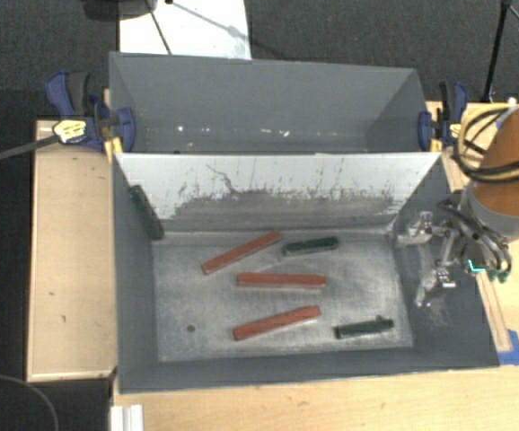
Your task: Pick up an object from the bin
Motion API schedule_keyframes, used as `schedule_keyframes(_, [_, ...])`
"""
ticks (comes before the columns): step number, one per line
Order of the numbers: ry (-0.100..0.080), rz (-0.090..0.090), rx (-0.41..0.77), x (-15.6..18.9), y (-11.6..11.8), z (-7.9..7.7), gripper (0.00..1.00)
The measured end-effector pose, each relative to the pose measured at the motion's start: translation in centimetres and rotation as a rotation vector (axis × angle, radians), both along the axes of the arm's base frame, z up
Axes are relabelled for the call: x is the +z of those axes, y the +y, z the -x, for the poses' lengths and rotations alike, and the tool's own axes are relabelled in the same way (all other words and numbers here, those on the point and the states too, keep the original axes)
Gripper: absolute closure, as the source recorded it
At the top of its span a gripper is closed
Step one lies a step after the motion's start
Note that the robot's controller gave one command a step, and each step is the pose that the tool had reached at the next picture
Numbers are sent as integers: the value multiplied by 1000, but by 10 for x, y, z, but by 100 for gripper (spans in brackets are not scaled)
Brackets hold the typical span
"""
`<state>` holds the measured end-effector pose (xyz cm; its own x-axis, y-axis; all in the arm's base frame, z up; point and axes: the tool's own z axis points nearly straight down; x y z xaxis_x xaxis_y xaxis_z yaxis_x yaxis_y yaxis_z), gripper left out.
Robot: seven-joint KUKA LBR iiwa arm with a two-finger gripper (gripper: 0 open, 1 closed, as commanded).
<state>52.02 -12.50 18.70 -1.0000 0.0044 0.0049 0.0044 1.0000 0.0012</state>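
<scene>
Three red bars (pixel 280 281) | green bar (pixel 364 329) near end effector (pixel 427 266) | grip state unclear

The claw (pixel 430 291) hangs over the right sloping wall of the grey bin (pixel 268 106). Nearest it, just to its left and a little lower, lies a dark green bar (pixel 364 329). Farther left lie three red-brown bars (pixel 281 281), another green bar (pixel 311 245) and, farthest off, a third green bar (pixel 146 214).

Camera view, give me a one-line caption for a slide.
Robot hand at the grey bin's right wall, apart from three red-brown bars and three dark green bars.
</scene>
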Motion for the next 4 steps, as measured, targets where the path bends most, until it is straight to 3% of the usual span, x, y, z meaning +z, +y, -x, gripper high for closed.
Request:
schedule_keyframes(1, [-8,2,5,4,1,-2,0])
schedule_keyframes(2, [-11,3,209,-27,42,29,0])
schedule_keyframes(3, [-4,-2,375,-55,67,42,0])
schedule_keyframes(4, [-4,-2,354,-89,90,43,0])
